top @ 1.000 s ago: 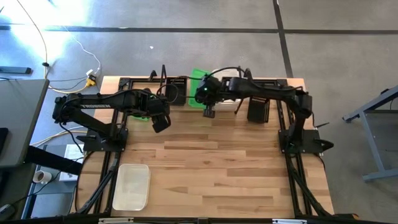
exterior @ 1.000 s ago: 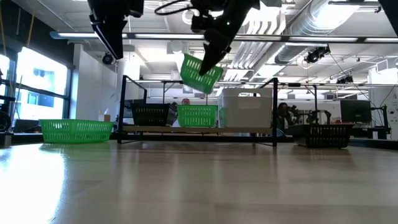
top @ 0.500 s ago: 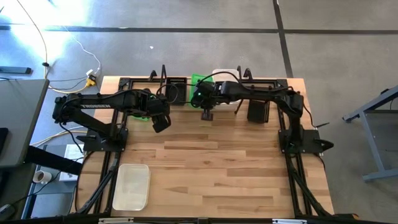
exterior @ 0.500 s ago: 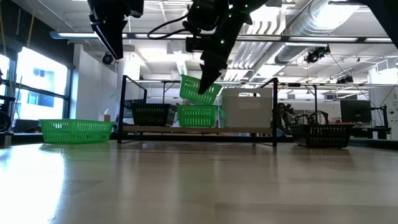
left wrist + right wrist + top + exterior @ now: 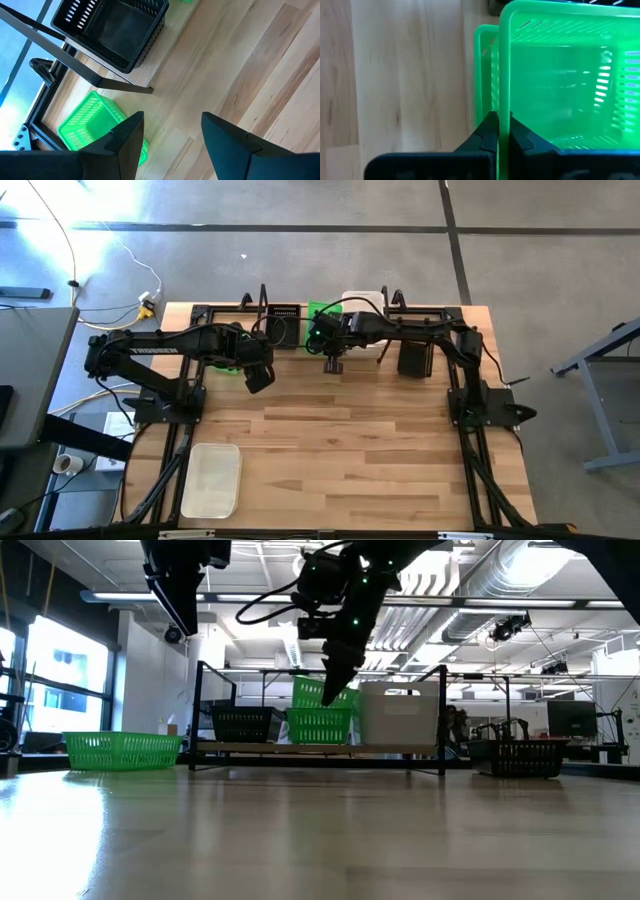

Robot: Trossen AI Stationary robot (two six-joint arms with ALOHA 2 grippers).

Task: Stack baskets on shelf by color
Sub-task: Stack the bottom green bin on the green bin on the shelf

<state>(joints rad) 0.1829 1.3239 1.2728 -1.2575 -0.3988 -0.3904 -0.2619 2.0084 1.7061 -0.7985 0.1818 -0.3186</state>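
Overhead looks down; low level; both share shelf.

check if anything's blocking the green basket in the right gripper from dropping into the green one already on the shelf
Nothing visible blocks it. The right gripper is shut on the rim of the held green basket, which hangs tilted directly over the green basket on the shelf, partly nested already. The left gripper waits open, well aside.

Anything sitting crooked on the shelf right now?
Yes: the bright green plastic basket pinched by its rim in the right gripper is tilted, only partly nested into the green basket on the light-wood shelf. The black mesh basket beside it sits level.
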